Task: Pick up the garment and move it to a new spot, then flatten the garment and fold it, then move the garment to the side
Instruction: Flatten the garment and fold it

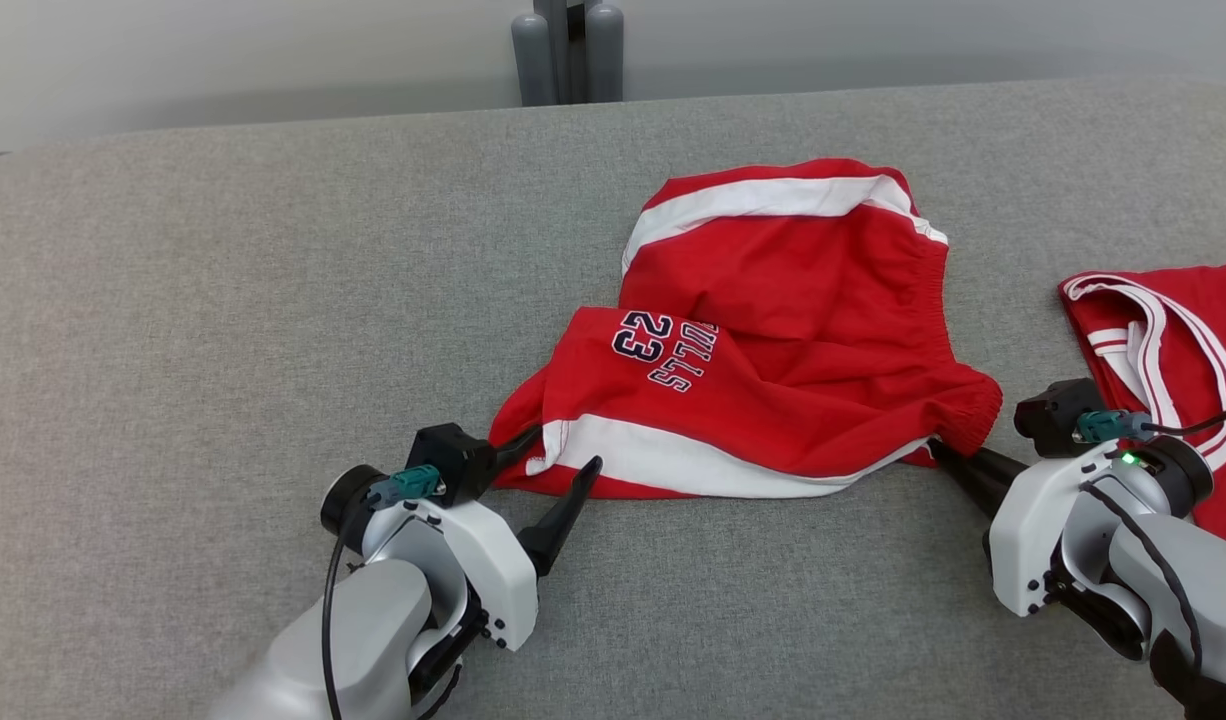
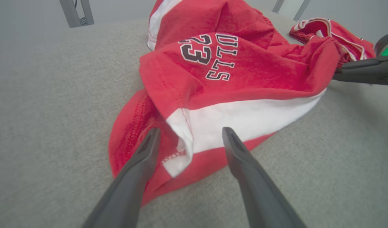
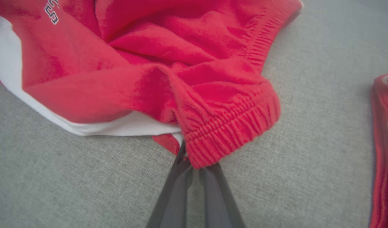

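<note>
Your grey fabric-covered tabletop (image 1: 173, 300) has the crumpled red-and-white basketball shorts (image 1: 803, 330) about dead centre, another red-and-white garment (image 1: 1193, 340) at their 3 o'clock. Your right gripper (image 1: 938, 450) is pinching their 4 o'clock corner, while your left gripper (image 1: 563, 448) gapes wide, straddling the 7 o'clock hem

The red garment (image 1: 803, 330) bears the only readable print: the number 23 (image 1: 643, 335) in dark figures edged with white and, just beside it toward 5 o'clock in the head view, the letters ULLS (image 1: 685, 368) in the same style, the U ending at a fold in the cloth. Both stand turned somewhat past sideways there, at 12 o'clock of the white stripe, and lie sideways in the left wrist view. In the right wrist view a scrap of lettering sits at 11 o'clock, too cut off to read.
</note>
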Robot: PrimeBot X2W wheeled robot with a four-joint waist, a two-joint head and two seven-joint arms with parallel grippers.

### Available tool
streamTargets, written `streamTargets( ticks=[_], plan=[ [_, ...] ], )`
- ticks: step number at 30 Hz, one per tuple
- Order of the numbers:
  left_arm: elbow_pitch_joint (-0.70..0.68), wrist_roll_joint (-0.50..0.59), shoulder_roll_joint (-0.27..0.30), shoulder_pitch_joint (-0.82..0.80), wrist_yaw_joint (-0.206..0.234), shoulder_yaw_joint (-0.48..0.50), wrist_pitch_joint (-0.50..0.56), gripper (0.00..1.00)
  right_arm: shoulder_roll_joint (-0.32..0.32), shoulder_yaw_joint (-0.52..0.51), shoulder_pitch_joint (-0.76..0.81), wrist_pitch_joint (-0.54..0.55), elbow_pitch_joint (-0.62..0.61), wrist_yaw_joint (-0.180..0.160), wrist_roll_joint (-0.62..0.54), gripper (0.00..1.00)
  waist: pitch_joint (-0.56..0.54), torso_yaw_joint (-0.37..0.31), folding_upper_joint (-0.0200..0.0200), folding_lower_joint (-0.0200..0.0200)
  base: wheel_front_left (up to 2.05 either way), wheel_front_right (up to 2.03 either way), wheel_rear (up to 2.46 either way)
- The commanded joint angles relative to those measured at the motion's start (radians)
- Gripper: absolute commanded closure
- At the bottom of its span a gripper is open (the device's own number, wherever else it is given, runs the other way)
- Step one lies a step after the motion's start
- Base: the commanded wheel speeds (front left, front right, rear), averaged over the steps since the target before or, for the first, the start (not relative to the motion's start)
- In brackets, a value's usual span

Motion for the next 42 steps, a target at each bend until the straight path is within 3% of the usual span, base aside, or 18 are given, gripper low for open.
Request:
streamTargets(
  ticks=[1, 7, 8, 9, 10, 21, 27, 33, 38, 42],
  plan=[
    [0.006, -0.011, 0.006, -0.018, -0.001, -0.004, -0.002, 0.0, 0.0, 0.005, -0.004, -0.005, 0.008, -0.001, 0.005, 1.0, 0.002, -0.001, 0.0, 0.0, 0.0, 0.0, 0.0],
    [0.027, -0.078, 0.006, -0.057, -0.001, -0.057, -0.004, 0.0, 0.006, 0.022, -0.019, -0.024, 0.028, -0.001, 0.02, 1.0, 0.014, -0.004, 0.0, 0.0, 0.0, 0.0, 0.0],
    [0.029, -0.087, 0.008, -0.063, -0.001, -0.066, -0.005, 0.37, 0.007, 0.025, -0.022, -0.025, 0.031, -0.001, 0.023, 1.0, 0.015, -0.004, 0.0, 0.0, 0.0, 0.0, 0.0],
    [0.032, -0.099, 0.01, -0.067, -0.001, -0.074, -0.005, 0.88, 0.009, 0.028, -0.024, -0.027, 0.033, -0.001, 0.024, 1.0, 0.016, -0.004, 0.0, 0.0, 0.0, 0.0, 0.0],
    [0.036, -0.11, 0.011, -0.071, -0.001, -0.082, -0.005, 1.0, 0.01, 0.031, -0.026, -0.03, 0.035, -0.001, 0.026, 1.0, 0.017, -0.004, 0.0, 0.0, 0.0, 0.0, 0.0],
    [0.033, -0.185, 0.028, -0.099, -0.001, -0.152, -0.006, 1.0, 0.02, 0.063, -0.025, -0.04, 0.051, -0.001, 0.055, 1.0, 0.0, 0.0, 0.0, 0.0, 0.0, 0.0, 0.0],
    [-0.032, -0.23, 0.062, -0.06, -0.001, -0.157, -0.006, 1.0, -0.017, 0.077, 0.0, 0.009, -0.044, -0.001, 0.138, 1.0, -0.049, 0.004, 0.0, 0.0, 0.0, 0.0, 0.0],
    [-0.162, -0.33, 0.119, -0.02, -0.001, -0.087, -0.006, 1.0, -0.131, 0.069, -0.005, 0.128, -0.265, -0.001, 0.345, 1.0, -0.117, 0.005, 0.0, 0.0, 0.0, 0.0, 0.0],
    [-0.233, -0.373, 0.152, -0.001, -0.001, -0.023, -0.006, 1.0, -0.191, 0.035, -0.012, 0.211, -0.37, -0.001, 0.5, 1.0, -0.148, 0.006, 0.0, 0.0, 0.0, 0.0, 0.0],
    [-0.289, -0.428, 0.177, 0.015, -0.001, 0.059, -0.006, 1.0, -0.24, -0.024, -0.021, 0.339, -0.483, 0.0, 0.698, 1.0, -0.178, 0.009, 0.0, 0.0, 0.0, 0.0, 0.0]
  ],
)
